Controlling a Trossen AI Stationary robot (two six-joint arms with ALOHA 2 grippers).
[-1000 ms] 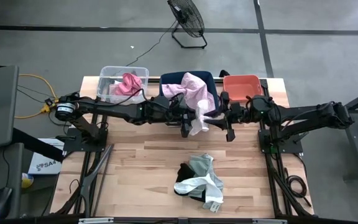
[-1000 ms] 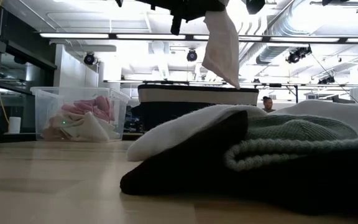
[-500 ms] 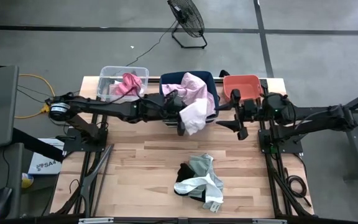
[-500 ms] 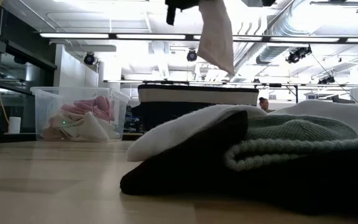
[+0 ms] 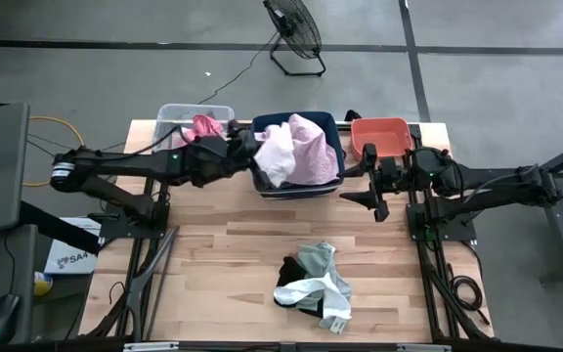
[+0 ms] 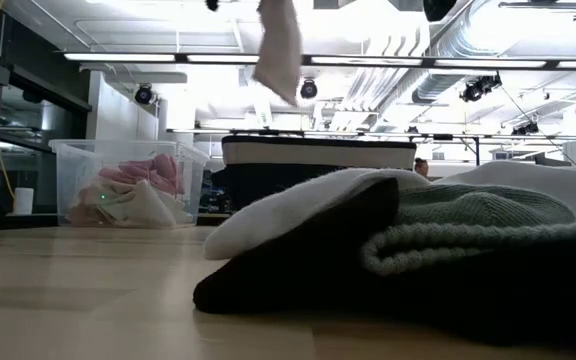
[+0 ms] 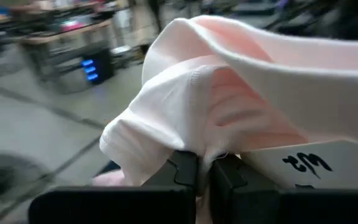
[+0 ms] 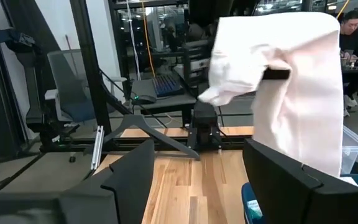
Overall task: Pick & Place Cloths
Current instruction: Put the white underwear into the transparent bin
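Left to right along the far edge of the tabletop (image 5: 213, 254): a clear bin (image 5: 176, 119) holding pink cloths (image 5: 203, 128), a navy bin (image 5: 326, 127) heaped with pale pink cloths (image 5: 306, 147), and a coral bin (image 5: 380, 135).

The left arm's jaws (image 5: 245, 147) are clamped together on a light pink cloth (image 5: 274, 159), held in the air at the navy bin's near left corner; the cloth hangs from the jaws over that corner, clear of the tabletop. In the left wrist view the fabric (image 7: 229, 112) bunches directly above the closed fingers (image 7: 185, 171). A white tag (image 7: 316, 165) on it carries handwritten dark marks that cannot be read with certainty.

The right arm's jaws (image 5: 368, 200) stand wide apart and empty, beside the navy bin's right side and in front of the coral bin, with bare wood below them.

Well in front of both sets of jaws, near the tabletop's front edge, lies a pile of white, grey and black cloths (image 5: 313, 279). Open wood separates the pile from the bins and surrounds it left and right.
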